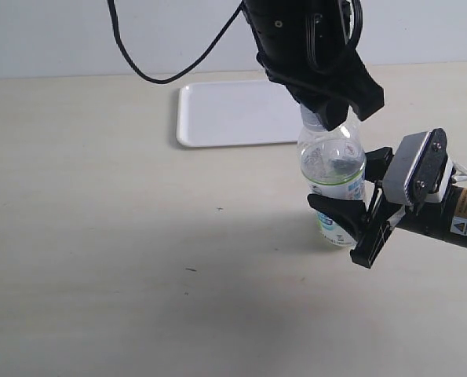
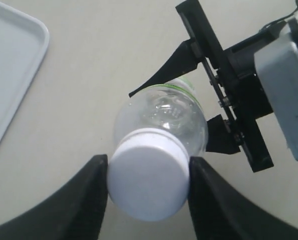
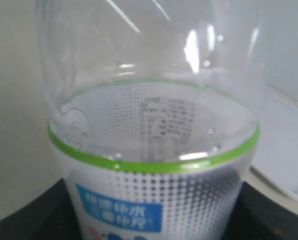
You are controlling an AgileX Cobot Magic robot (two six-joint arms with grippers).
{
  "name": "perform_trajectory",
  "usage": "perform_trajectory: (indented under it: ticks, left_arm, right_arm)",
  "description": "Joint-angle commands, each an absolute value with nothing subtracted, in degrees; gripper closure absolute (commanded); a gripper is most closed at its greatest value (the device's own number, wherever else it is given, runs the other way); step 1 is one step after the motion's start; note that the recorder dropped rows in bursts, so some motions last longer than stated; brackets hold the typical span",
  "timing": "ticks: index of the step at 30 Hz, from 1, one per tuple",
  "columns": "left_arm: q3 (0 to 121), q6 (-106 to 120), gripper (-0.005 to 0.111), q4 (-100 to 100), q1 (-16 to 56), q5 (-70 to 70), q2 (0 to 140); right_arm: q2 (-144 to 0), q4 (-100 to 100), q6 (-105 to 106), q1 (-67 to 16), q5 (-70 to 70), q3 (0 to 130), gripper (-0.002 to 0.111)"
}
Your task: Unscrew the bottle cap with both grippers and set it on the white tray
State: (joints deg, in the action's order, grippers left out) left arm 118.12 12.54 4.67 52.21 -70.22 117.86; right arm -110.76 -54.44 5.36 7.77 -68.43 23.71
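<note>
The clear bottle (image 1: 331,169) with a white, green and blue label stands upright on the table, in front of the white tray (image 1: 225,114). My left gripper (image 1: 327,110) comes down from above, and its two black fingers press on opposite sides of the white bottle cap (image 2: 149,175), which sits on the neck. My right gripper (image 1: 351,184) reaches in from the right, its black fingers (image 1: 337,210) clamped on the labelled lower body (image 3: 154,200). In the exterior view the left gripper hides most of the cap.
The tray (image 2: 8,75) holds nothing and lies behind and left of the bottle; its corner (image 3: 284,145) shows past the bottle. A black cable (image 1: 151,71) hangs over the back of the table. Bare table spreads to the left and front.
</note>
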Motion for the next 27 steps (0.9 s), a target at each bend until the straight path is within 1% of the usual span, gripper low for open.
perform_trajectory:
  ticks: [1,27]
  left_arm:
    - [118.0,7.5,0.107,4.8,52.0,-70.0,117.4]
    - [118.0,-48.7,0.107,5.1,52.1,-70.0,117.4]
  right_arm:
    - [-110.7,-54.2,5.8,8.0,-70.0,23.8,0.108]
    - [-110.7,-53.5,4.6,8.0,-70.0,23.8,0.108]
